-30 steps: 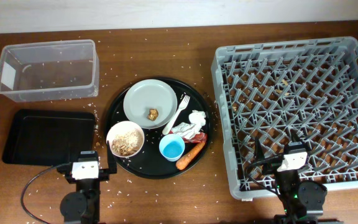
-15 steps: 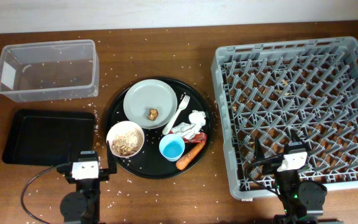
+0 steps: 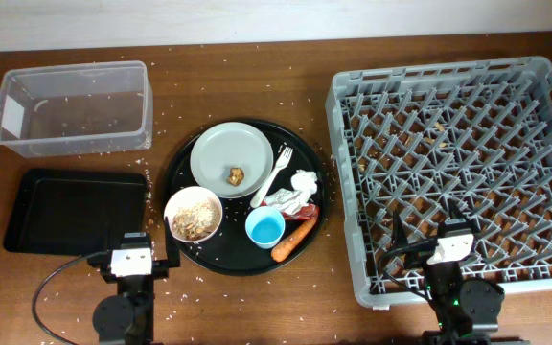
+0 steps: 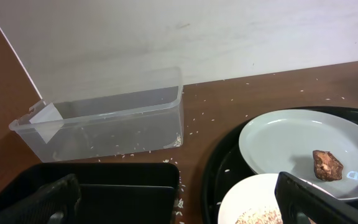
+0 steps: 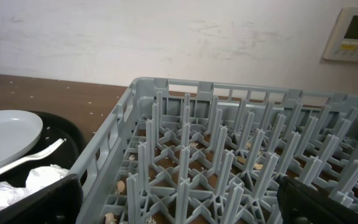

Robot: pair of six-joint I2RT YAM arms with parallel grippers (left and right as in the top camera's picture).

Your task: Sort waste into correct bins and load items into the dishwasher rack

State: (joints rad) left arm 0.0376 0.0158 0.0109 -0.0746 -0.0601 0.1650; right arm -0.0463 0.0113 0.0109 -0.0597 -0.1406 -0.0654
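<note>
left end effector (image 4: pixel 180 200) and right end effector (image 5: pixel 179 202) both spread open, holding nothing, plate (image 3: pixel 220 149), bowl (image 3: pixel 168 213), cup (image 3: pixel 264 228), fork (image 3: pixel 274 172), carrot (image 3: pixel 293 240), napkin (image 3: pixel 301 182), wrapper (image 3: pixel 305 209) all on round black tray (image 3: pixel 175 172) at desk (image 3: pixel 257 77) centre, rack (image 3: pixel 336 115) right, clear tub (image 3: pixel 75 144) and shallow black tray (image 3: pixel 75 209) left

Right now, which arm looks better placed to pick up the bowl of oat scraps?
Left, probably. The left gripper sits open near the white bowl; the right gripper is over the dishwasher rack, farther off.
</note>
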